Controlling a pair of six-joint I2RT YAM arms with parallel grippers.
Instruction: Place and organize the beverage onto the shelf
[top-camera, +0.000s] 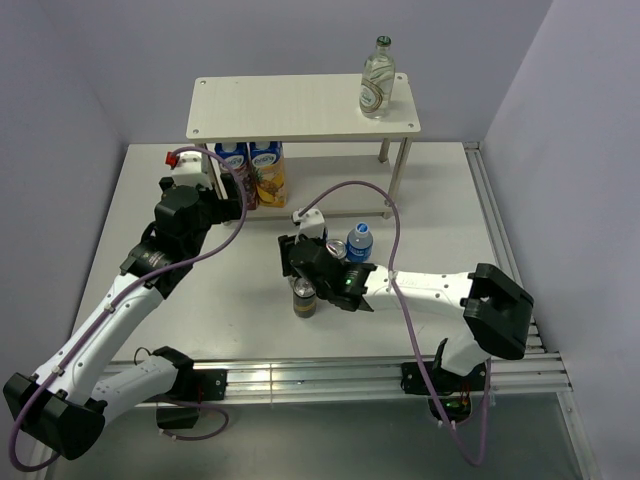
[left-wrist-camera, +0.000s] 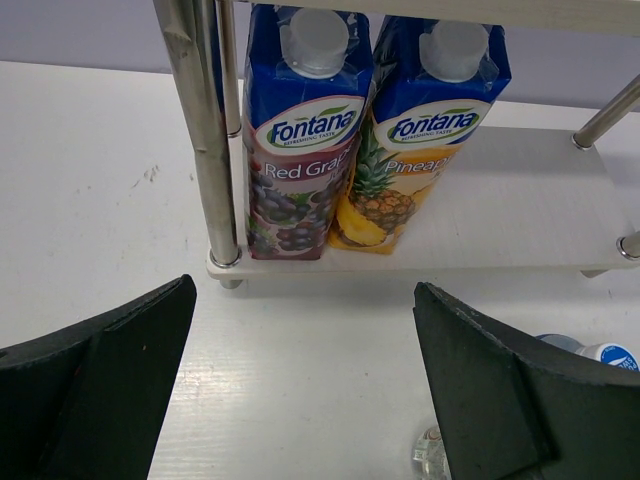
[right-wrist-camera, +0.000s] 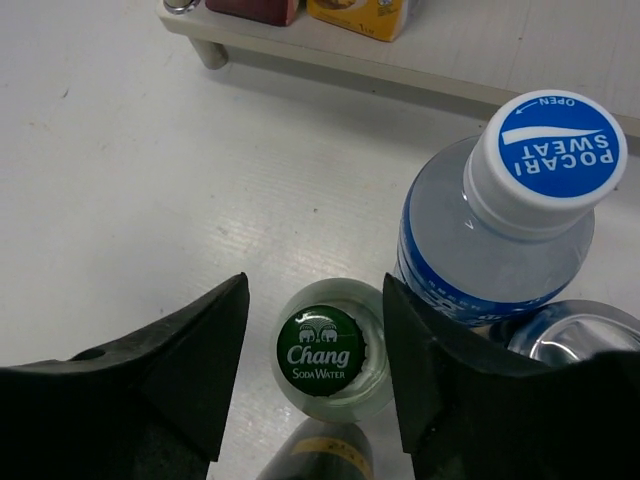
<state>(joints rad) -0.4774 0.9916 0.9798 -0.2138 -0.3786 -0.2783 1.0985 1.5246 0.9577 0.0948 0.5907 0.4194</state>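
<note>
While the right jaws stand apart astride the green-capped glass bottle, unclamped, at bench centre, likely step: pickup. Left jaws: wide apart, empty, 10 o'clock. Next calls for: firm closure, straight lift clear of the water bottle, carry to shelf, 12 o'clock.

The left gripper is hanging high over the white surface, its two dark fingers standing wide apart with nothing between them. Ahead, two Fontana juice cartons are standing upright on the lower board of the shelf, touching side by side: the red grape carton on the left, just beside a silver metal leg, and the pineapple carton on the right. At the lower right, a blue-capped bottle is peeking out from behind the right-hand finger. Something small and clear is showing at the bottom edge, too little of it to identify.
</note>
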